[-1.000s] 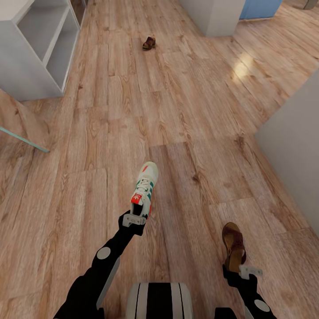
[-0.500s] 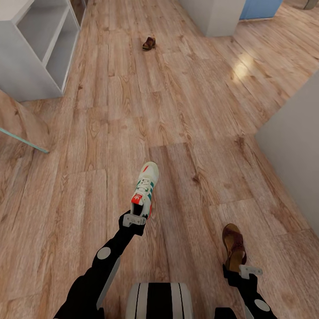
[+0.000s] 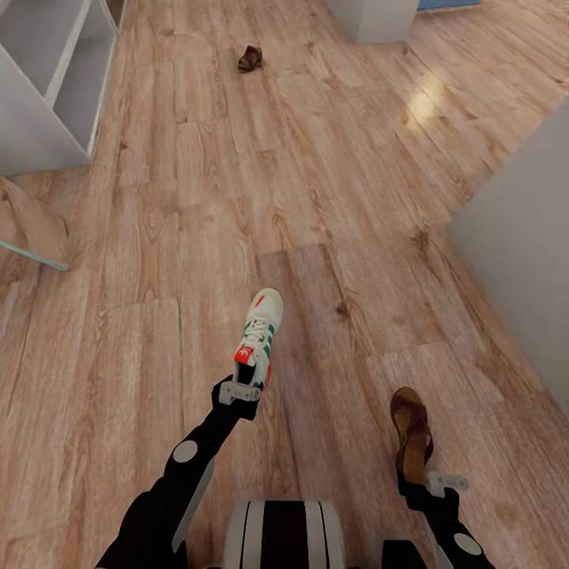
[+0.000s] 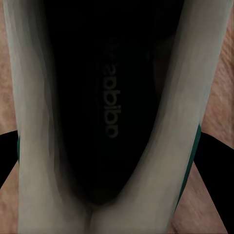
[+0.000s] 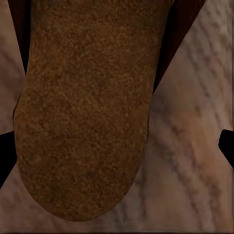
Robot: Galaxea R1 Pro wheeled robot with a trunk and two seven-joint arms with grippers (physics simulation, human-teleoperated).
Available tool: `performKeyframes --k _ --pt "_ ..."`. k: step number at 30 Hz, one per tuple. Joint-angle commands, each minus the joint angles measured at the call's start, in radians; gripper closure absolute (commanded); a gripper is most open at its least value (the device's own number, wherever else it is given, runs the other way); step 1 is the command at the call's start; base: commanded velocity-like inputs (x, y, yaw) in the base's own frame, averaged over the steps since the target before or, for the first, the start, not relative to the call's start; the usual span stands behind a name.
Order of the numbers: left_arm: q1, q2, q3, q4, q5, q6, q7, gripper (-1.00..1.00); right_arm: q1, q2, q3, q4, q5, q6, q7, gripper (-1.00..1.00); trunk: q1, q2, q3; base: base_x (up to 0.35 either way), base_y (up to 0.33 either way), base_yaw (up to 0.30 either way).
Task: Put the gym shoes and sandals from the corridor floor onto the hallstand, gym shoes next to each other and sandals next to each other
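Observation:
My left gripper (image 3: 246,384) is shut on the heel of a white gym shoe (image 3: 258,336) with green stripes and a red-orange heel, held toe-forward above the corridor floor (image 3: 332,174). Its dark insole (image 4: 107,97) sits close in the left wrist view. My right gripper (image 3: 416,474) is shut on the heel of a brown sandal (image 3: 412,431); its brown footbed (image 5: 87,107) looms large in the right wrist view. A second sandal (image 3: 250,58) lies on the floor far ahead. The white-grey hallstand (image 3: 32,134) stands at the far left, its open shelves facing right.
A grey wall (image 3: 525,276) closes off the right side. A white pillar base (image 3: 371,20) stands far ahead. A mint-edged mirror frame (image 3: 32,257) leans at the left, below the hallstand. Wood-plank floor (image 5: 195,146) runs ahead between them.
The whole picture has shifted, so the camera has moved: hallstand and far sandal now sit further up and left. Both grippers hold their shoes as before.

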Motion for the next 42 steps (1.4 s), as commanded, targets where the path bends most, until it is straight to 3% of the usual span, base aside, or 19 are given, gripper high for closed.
performKeyframes --k 1,9,14,17,42 --pt "0.0 0.0 0.001 -0.001 -0.001 0.004 -0.004 1.0 0.0 0.0 0.001 0.001 -0.005 -0.003 0.0 -1.0 0.0 0.0 -0.001 0.0 0.0 -0.053" --pt "0.0 0.0 0.0 -0.001 -0.001 0.004 -0.004 1.0 0.0 0.001 0.0 0.001 -0.005 -0.003 -0.002 -1.0 0.0 0.0 -0.004 0.0 0.0 -0.005" --pt "0.0 0.0 0.001 -0.001 -0.001 0.004 -0.004 1.0 0.0 0.001 0.0 0.0 -0.005 -0.003 -0.002 -1.0 0.002 -0.001 -0.03 0.0 0.0 0.056" --pt "0.0 0.0 0.0 -0.001 -0.001 0.004 -0.004 1.0 0.0 0.001 0.001 0.0 -0.005 -0.004 -0.001 -1.0 0.002 -0.001 -0.033 0.0 0.0 0.067" --pt "0.001 -0.002 0.0 0.0 -0.001 0.004 -0.004 1.0 0.0 0.001 0.001 0.001 -0.005 -0.005 -0.002 -1.0 0.002 -0.001 -0.036 0.024 0.01 0.006"
